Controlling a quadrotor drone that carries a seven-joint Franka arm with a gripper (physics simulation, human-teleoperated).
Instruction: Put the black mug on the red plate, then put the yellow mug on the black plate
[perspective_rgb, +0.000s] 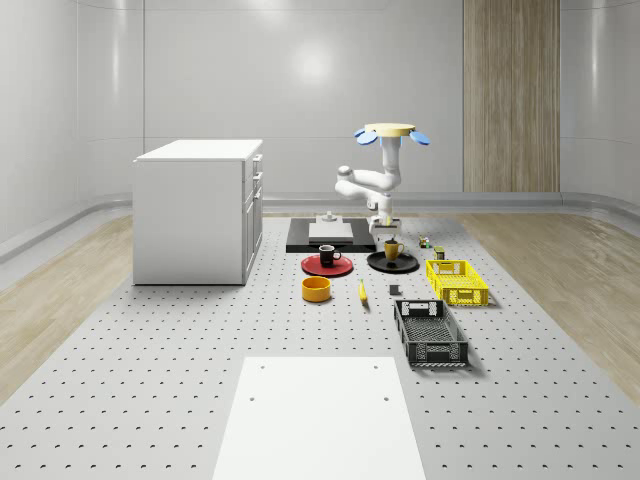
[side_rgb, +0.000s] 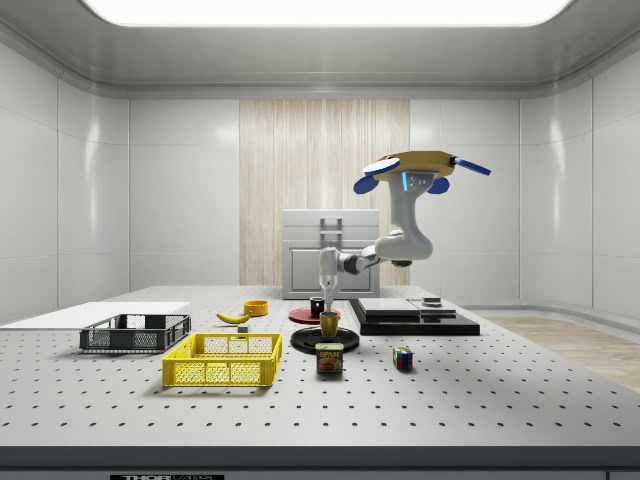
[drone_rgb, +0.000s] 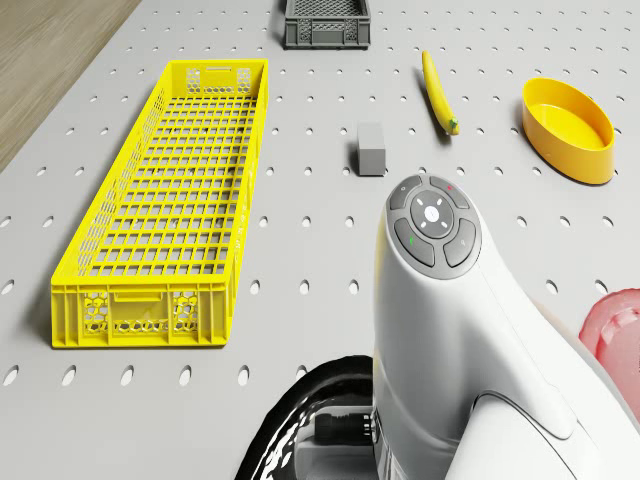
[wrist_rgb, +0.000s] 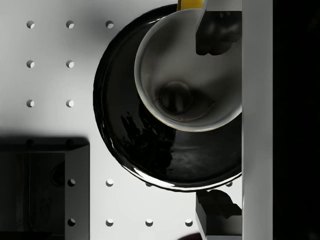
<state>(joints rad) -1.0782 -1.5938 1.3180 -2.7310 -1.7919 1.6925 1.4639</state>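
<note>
Perforated table (perspective_rgb: 150, 380), yellow mug (wrist_rgb: 190, 75) under gripper (wrist_rgb: 217, 122)

The room is bright and evenly lit from a broad ceiling panel (side_rgb: 320, 10) in the side view. A soft glare spot sits on the glossy back wall (perspective_rgb: 312, 68). Shadows on the table (perspective_rgb: 150, 360) are faint. In the wrist view, the black plate (wrist_rgb: 145, 150) shows sharp white reflections, and a dark shadow band crosses nearby.
</note>
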